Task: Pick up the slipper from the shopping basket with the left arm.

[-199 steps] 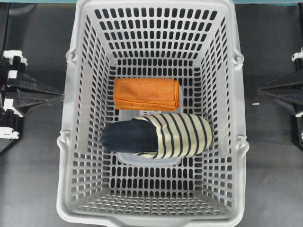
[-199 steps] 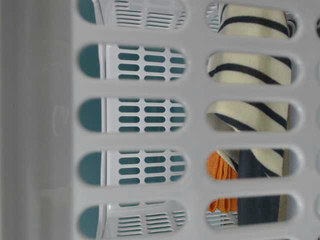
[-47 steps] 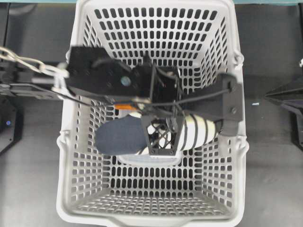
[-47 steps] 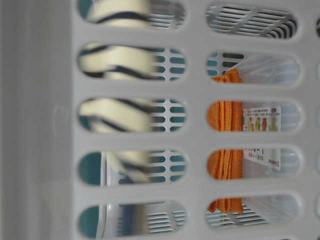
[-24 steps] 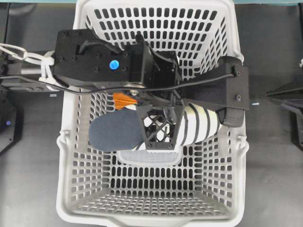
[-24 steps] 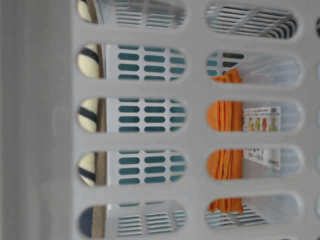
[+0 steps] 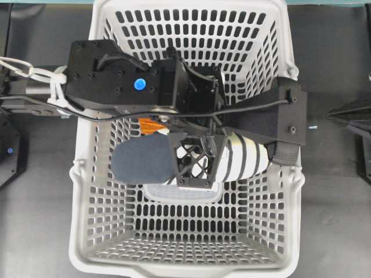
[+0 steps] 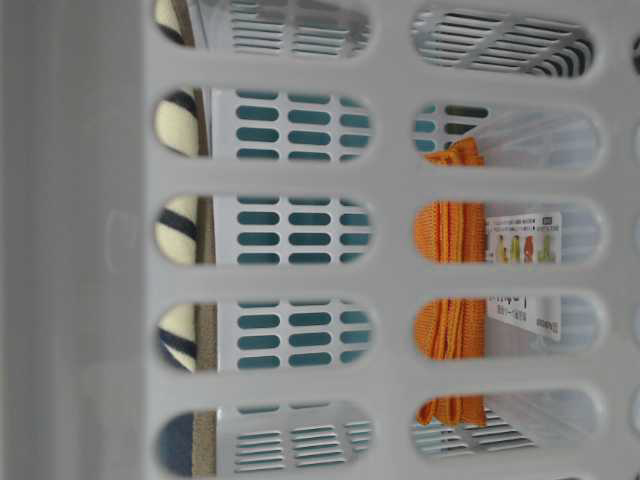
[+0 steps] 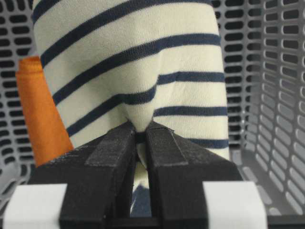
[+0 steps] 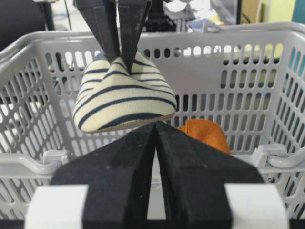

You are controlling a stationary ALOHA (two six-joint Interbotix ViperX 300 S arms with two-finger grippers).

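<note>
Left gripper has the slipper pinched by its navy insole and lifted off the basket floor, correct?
Not quite. The left gripper pinches the slipper by its striped toe cover, not the insole, as the left wrist view shows. It is lifted off the basket floor.

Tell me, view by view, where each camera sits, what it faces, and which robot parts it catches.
Overhead: above, looking down into the shopping basket; left arm and left gripper show.
Table-level: pressed against the basket wall, peering through slots; no robot visible.
Left wrist: behind the left gripper, facing the pinched slipper.
Right wrist: outside the basket, looking in over the right gripper.
Shared: every view shows slipper and orange cloth.
</note>
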